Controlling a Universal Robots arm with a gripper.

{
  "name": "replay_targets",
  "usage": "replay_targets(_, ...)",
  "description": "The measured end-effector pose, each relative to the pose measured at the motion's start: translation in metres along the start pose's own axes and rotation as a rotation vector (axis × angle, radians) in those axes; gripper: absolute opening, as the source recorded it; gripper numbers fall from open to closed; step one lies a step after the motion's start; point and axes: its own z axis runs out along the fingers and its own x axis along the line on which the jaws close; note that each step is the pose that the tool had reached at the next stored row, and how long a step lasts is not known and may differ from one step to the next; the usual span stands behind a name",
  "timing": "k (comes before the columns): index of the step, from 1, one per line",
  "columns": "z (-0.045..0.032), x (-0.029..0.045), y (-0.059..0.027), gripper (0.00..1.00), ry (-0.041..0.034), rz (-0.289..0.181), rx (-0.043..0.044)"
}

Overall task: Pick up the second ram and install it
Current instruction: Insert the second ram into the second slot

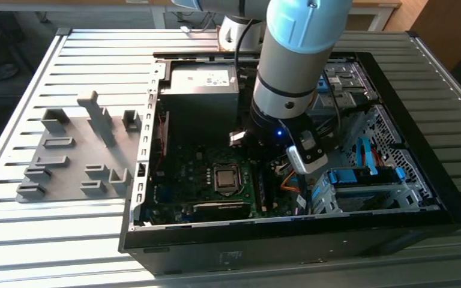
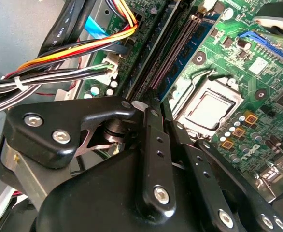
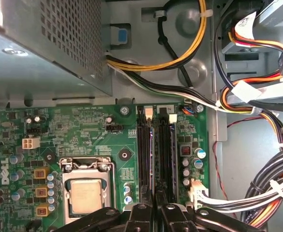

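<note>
The second ram (image 3: 154, 154) is a thin blue board seen edge-on, standing along the black memory slots (image 3: 166, 154) beside the processor socket (image 3: 86, 195). In the second wrist view its blue side (image 2: 187, 58) runs along the same slots. My gripper (image 3: 157, 208) is down inside the open computer case (image 1: 422, 207), with its black fingers (image 3: 139, 215) closed narrowly over the near end of the board. In the exterior view my gripper (image 1: 266, 157) sits low over the motherboard, just to the exterior view's right of the socket (image 1: 225, 178). How deep the board sits in its slot is hidden.
The power supply (image 1: 202, 90) fills the case's far corner. Cable bundles (image 3: 257, 101) hang close beside the slots. Drive bays with blue latches (image 1: 362, 175) stand at the exterior view's right. A grey holder plate (image 1: 74, 156) lies on the slatted table at the exterior view's left.
</note>
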Motion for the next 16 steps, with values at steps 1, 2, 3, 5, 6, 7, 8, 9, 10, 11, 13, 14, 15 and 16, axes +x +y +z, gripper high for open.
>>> replay_targets(1,0.0004,0.0000,0.0000,0.14,0.0000,0.000,-0.0005)
replay_targets(2,0.0007,0.0000,0.0000,0.14,0.0000,0.000,-0.0010)
replay_targets(3,0.0007,0.0000,0.0000,0.14,0.0001,0.000,-0.0009)
replay_targets(5,0.0008,0.0000,0.0000,0.14,0.0001,0.000,-0.0010)
replay_targets(6,0.0008,0.0000,0.0000,0.14,0.0001,0.000,-0.0011)
replay_targets(7,0.0008,0.0000,0.0000,0.14,0.0001,0.000,-0.0012)
replay_targets(8,0.0008,0.0000,0.0000,0.14,0.0001,0.000,-0.0012)
replay_targets(9,0.0008,0.0000,0.0000,0.14,0.0001,0.000,-0.0013)
replay_targets(10,0.0008,0.0000,0.0000,0.14,0.0000,0.000,-0.0013)
replay_targets(11,0.0009,0.0000,0.0000,0.14,0.0000,0.000,-0.0014)
replay_targets(13,0.0007,0.0000,0.0000,0.14,0.0000,0.000,-0.0014)
replay_targets(14,0.0000,0.0000,0.0000,0.14,0.0001,0.000,-0.0013)
replay_targets(15,-0.0015,0.0001,0.0000,0.14,0.0001,0.000,-0.0014)
replay_targets(16,-0.0034,0.0001,0.0001,0.14,0.0000,0.000,-0.0014)
